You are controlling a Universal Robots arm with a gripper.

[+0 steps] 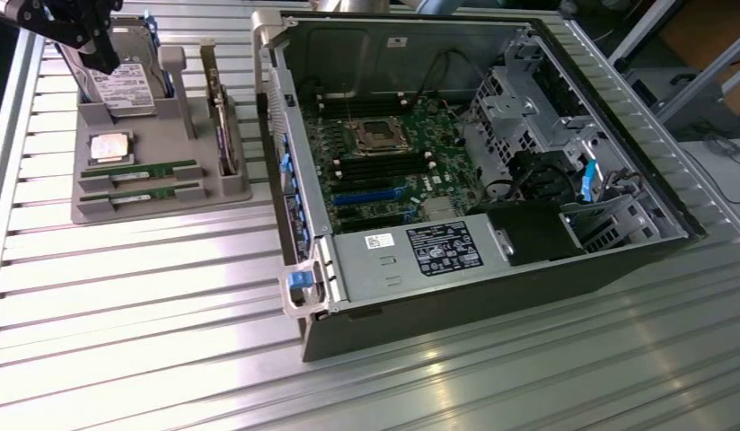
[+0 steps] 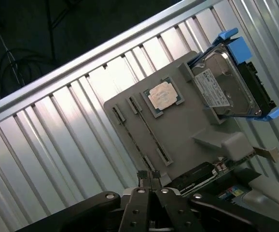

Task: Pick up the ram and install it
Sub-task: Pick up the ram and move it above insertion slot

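While the slatted metal table (image 1: 166, 305) spreads under everything, an open computer case (image 1: 466, 305) lies on its side towards the exterior view's right, its motherboard (image 1: 383, 193) facing up. At that view's upper left the black arm comes down from above, with the gripper (image 1: 104, 58) pointing downward over the back end of a gray tray (image 1: 101, 211). It hangs just above a hard drive (image 1: 118, 81) that stands upright in the tray. In the wrist view the gripper's two fingers (image 2: 149, 178) are pressed together with nothing between them. A green card (image 1: 226, 126) with a metal bracket stands along the tray's side nearest the case. Two ram sticks sit in the front half of the tray, the rear ram stick (image 1: 140, 167) and the front ram stick (image 1: 140, 190). They lie parallel, and their long axes run across the exterior view from left to right. They seem to stand on edge in their slots, though the blur makes that hard to confirm, and both are apart from the gripper. A square silver processor (image 1: 110, 145) lies flat between the rear ram stick and the hard drive.
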